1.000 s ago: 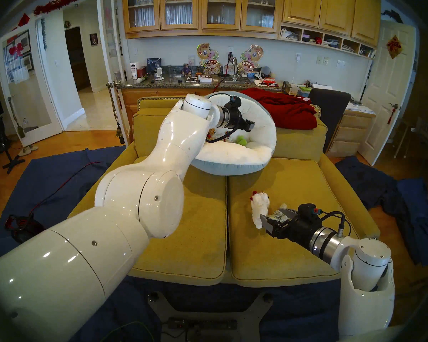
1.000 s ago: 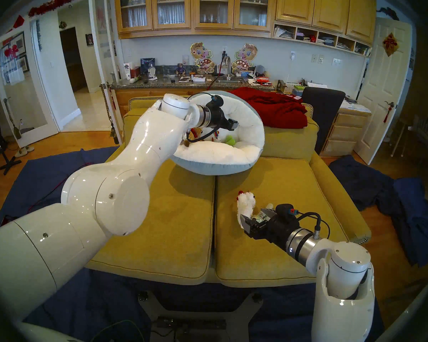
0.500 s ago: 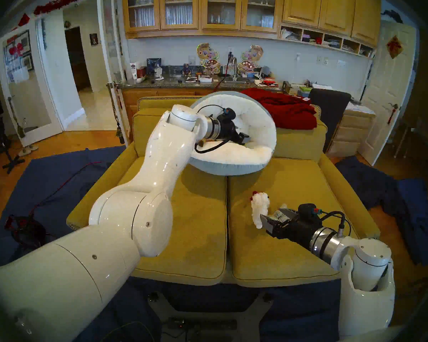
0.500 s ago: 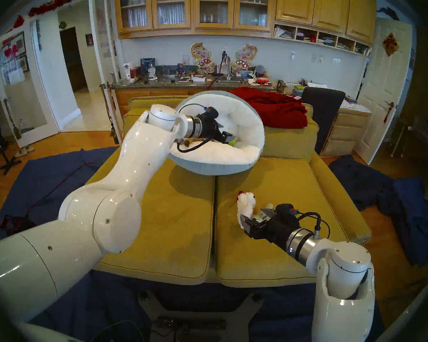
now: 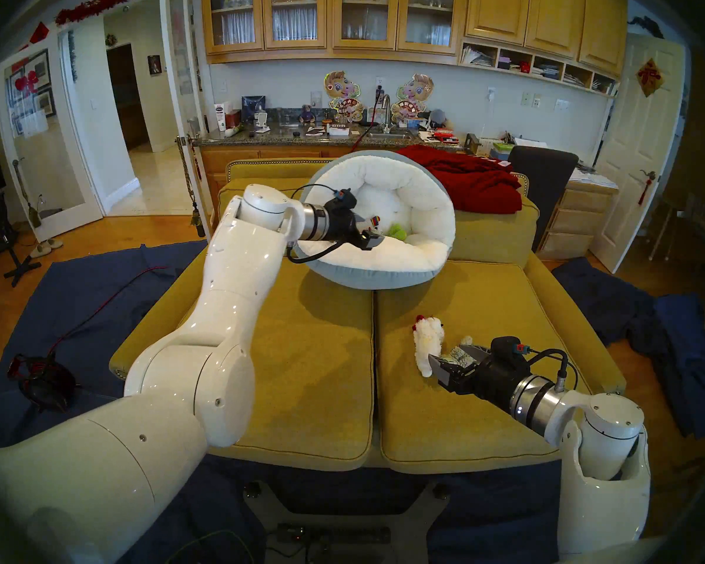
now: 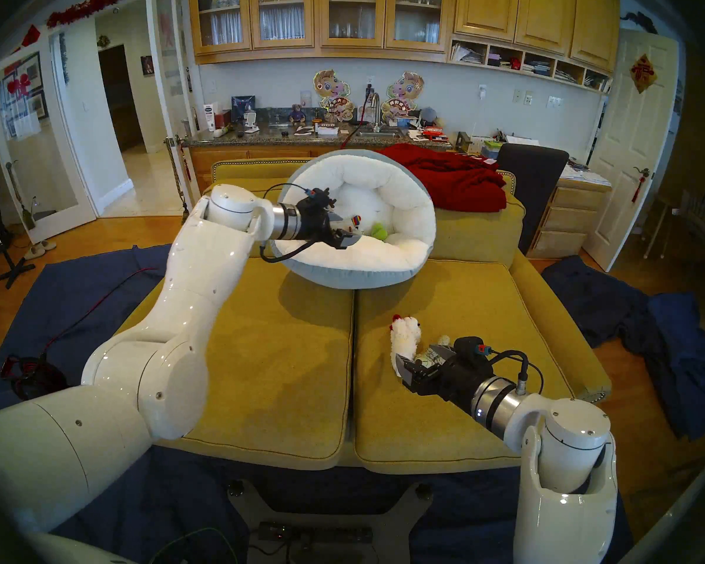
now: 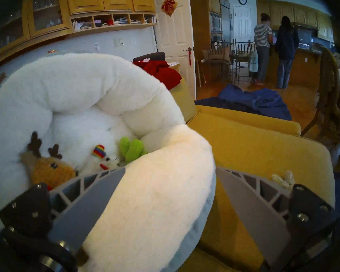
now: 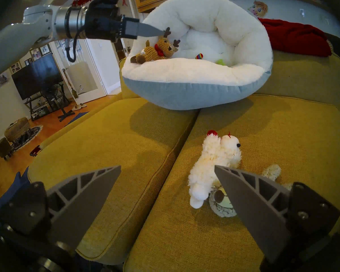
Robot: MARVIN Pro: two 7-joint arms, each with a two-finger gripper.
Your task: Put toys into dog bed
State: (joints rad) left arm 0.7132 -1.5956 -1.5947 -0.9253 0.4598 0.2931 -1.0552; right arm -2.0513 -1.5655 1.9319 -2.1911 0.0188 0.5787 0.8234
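Yellow sofa [image 5: 302, 347]: left hand [image 7: 169, 187] wide open, empty, over dog bed [image 7: 155, 197] rim.

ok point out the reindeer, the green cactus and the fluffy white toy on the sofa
reindeer [image 8: 162, 46], right wrist view, on its brown knitted head
green cactus [image 7: 133, 149], left wrist view, on its lime-green body
fluffy white toy [image 8: 214, 157], right wrist view, on its woolly back
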